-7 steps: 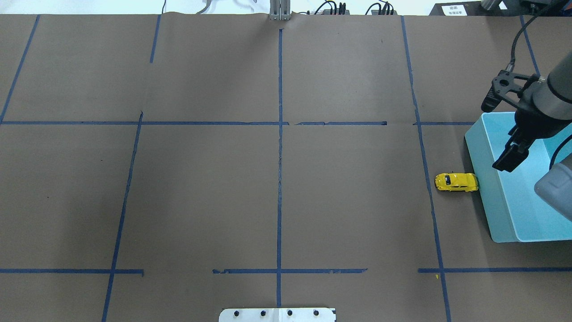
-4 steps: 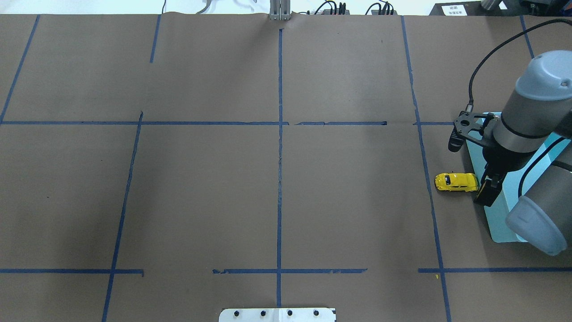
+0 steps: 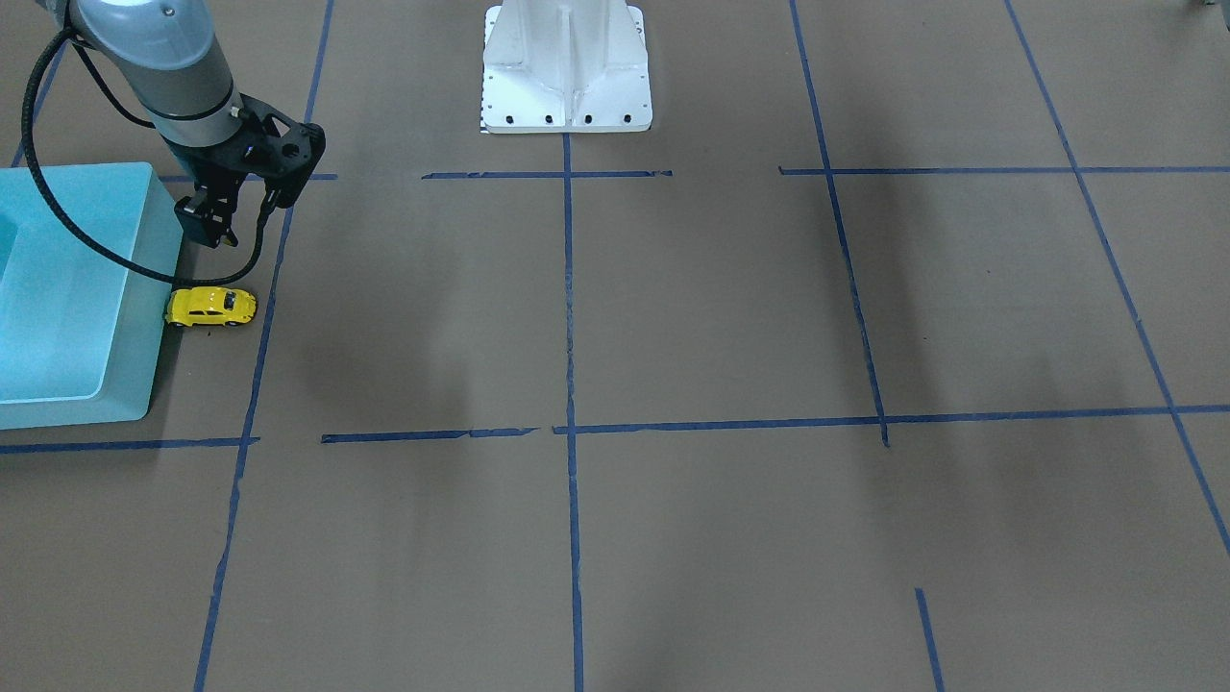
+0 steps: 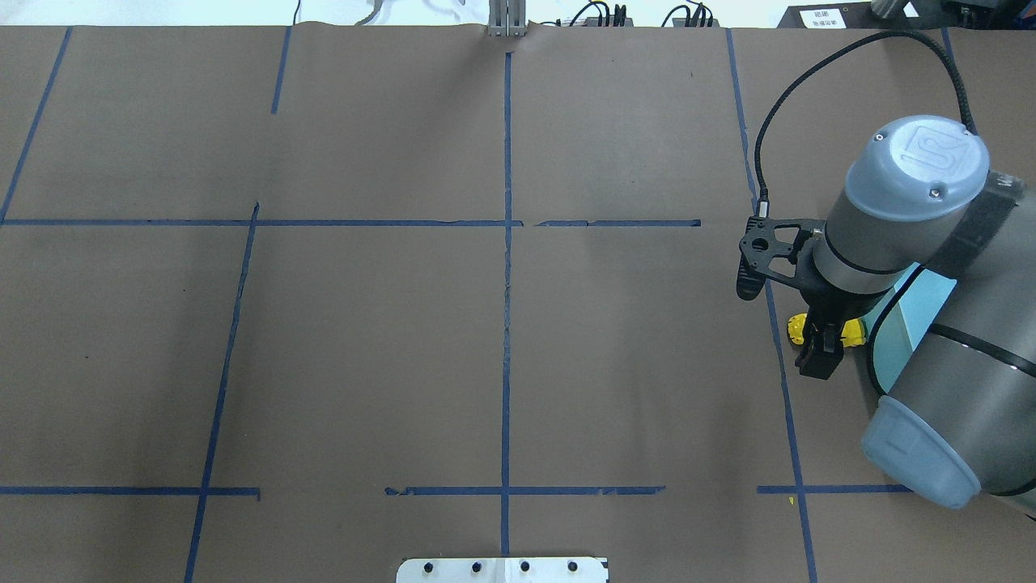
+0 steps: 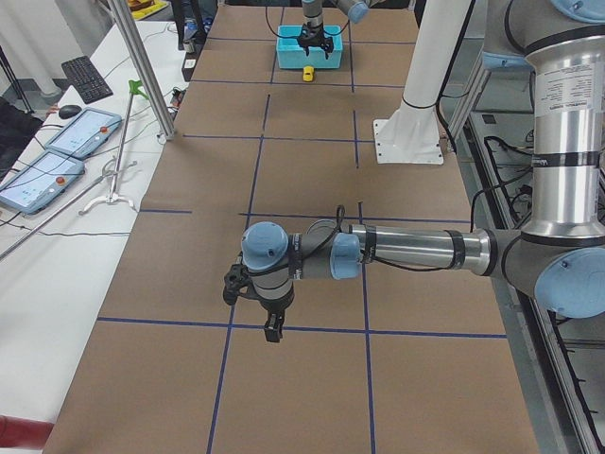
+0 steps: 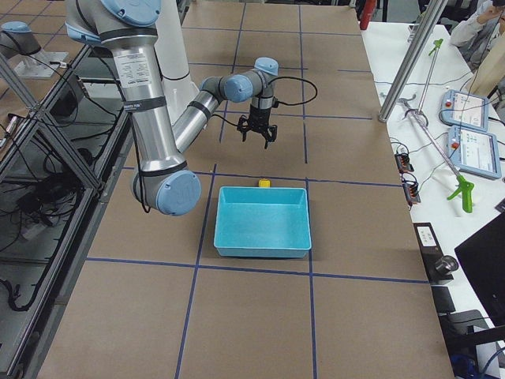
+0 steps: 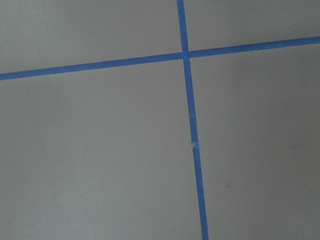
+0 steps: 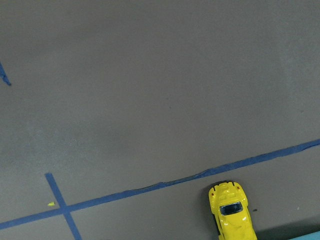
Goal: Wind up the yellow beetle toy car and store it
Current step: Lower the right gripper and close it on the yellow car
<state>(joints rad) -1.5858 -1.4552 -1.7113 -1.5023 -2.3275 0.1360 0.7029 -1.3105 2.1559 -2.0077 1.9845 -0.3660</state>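
We see the yellow beetle toy car [image 3: 210, 307] as a small, glossy, rounded body with dark windows and black wheels, upright on the brown tabletop [image 3: 673, 308]. One end sits against the outer wall of the light blue bin [image 3: 144, 288], between that wall and a blue tape line [image 3: 258, 346]. Since the earlier overhead frames the car has stayed put, while the right tool [image 4: 816, 364] has swung off the bin and now hangs over the car, hiding its middle from above. Its fingers are spread, hold nothing and are clear of the car. How the left tool [image 5: 272, 331] stands, well apart over bare tabletop, we cannot tell.
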